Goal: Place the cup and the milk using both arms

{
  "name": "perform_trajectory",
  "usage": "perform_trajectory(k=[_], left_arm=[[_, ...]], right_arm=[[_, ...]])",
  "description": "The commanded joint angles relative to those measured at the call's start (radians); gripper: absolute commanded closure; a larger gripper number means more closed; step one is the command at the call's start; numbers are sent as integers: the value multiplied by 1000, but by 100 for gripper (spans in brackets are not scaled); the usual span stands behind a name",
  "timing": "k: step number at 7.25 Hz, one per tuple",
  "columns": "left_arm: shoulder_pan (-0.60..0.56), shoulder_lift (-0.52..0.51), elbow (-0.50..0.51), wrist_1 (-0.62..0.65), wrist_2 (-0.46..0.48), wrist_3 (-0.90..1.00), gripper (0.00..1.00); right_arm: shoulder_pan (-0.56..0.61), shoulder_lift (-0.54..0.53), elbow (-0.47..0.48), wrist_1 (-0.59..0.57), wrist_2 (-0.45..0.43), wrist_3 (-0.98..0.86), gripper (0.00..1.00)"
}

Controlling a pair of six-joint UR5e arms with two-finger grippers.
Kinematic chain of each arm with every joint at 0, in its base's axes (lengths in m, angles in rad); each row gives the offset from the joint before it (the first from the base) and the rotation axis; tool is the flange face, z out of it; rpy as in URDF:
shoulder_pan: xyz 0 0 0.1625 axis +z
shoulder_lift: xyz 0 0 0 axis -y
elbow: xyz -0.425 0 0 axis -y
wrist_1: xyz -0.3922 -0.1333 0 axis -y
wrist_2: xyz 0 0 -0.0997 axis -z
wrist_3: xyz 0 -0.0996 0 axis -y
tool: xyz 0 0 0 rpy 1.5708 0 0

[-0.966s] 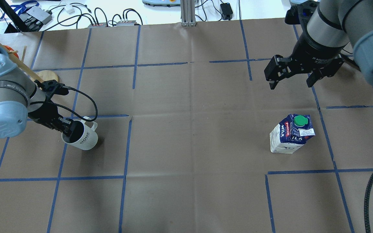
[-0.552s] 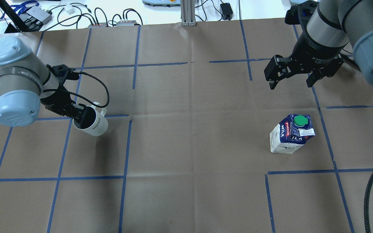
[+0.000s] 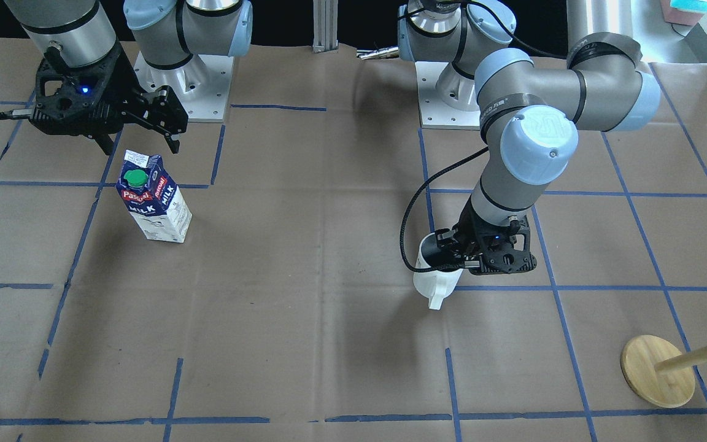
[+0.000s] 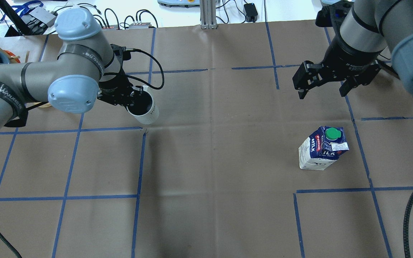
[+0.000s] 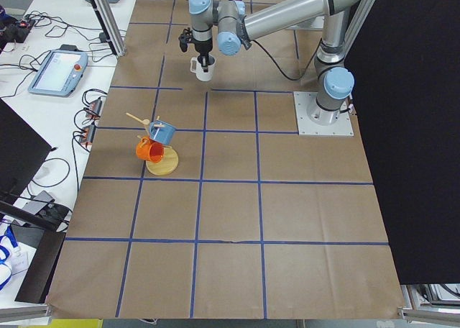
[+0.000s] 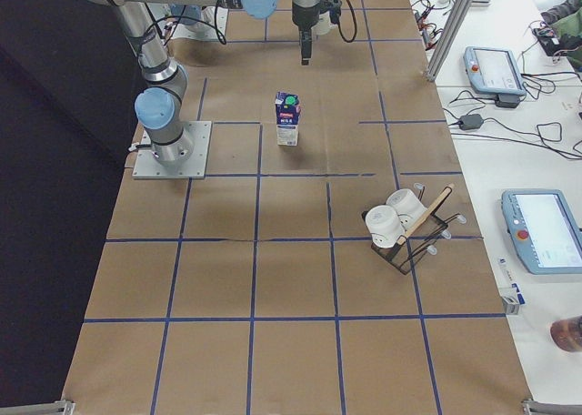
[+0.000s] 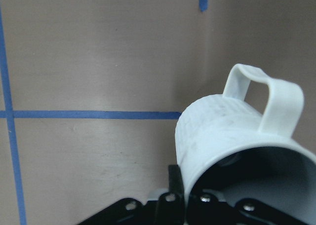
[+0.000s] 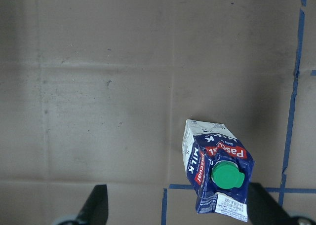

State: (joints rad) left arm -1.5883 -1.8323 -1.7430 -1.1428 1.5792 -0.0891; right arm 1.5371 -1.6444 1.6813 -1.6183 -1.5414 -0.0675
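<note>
Cup (image 4: 143, 108) left of milk (image 4: 322, 148), well apart

Milk carton (image 3: 156, 207): red "Pascual" logo, white "MILK" lettering on dark blue upper panels. Cup (image 4: 145, 109): dark lettering on side, not legible.

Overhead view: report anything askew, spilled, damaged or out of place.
Nothing stands out. The milk stands upright and capped, with no spill. The cup, intact, is held off the table by the left gripper. The right gripper hovers open near the milk.

Glossy ceramic cup (image 4: 148, 111), matt paper-covered table (image 4: 210, 161).
</note>
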Motion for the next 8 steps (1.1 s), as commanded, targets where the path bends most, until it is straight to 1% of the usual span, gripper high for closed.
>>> perform_trajectory(k=[1, 3, 4, 6, 7, 8], left_arm=[[-65, -92, 113, 0, -27, -131, 100], [-122, -198, 238, 0, -37, -217, 100], [-149, -269, 305, 0, -57, -251, 100], [-174, -344, 347, 0, -61, -259, 100], [-185, -347, 347, 0, -64, -259, 100], [-197, -352, 346, 0, -93, -261, 100]], right_arm=[[0, 0, 0, 0, 1, 0, 0], [0, 0, 0, -2, 0, 0, 0], [0, 2, 0, -2, 1, -3, 0], [-2, 0, 0, 0, 0, -5, 0], [0, 0, 0, -2, 1, -2, 0], [0, 0, 0, -2, 0, -5, 0]])
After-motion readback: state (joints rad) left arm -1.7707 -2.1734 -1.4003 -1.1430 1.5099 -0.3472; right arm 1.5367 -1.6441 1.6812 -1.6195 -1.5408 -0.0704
